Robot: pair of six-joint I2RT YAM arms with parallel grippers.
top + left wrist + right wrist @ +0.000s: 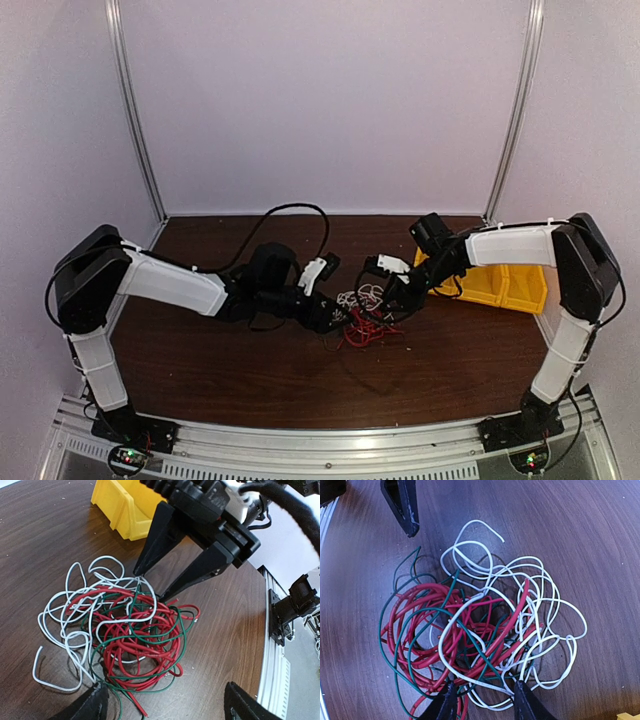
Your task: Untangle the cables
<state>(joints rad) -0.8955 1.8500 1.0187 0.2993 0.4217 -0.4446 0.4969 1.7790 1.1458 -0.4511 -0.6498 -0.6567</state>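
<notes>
Left wrist view, nearest first: my left pincer (164, 690) hangs with fingers wide apart, holding nothing, at the tangle's 6 o'clock edge. On the table (40, 540) the red cable (125, 647), green cable (176, 640) and white cable (67, 636) lie knotted in one heap, with white loops spilling toward 9 o'clock. At 12 o'clock my right pincer (149, 586) also stands apart, tips down over white strands. Beyond sits a yellow bin (125, 510). I judge this the grasping step. Next, the right closes on white, the left pins red, and they draw apart slowly.

No readable text, label or number shows anywhere.
</notes>
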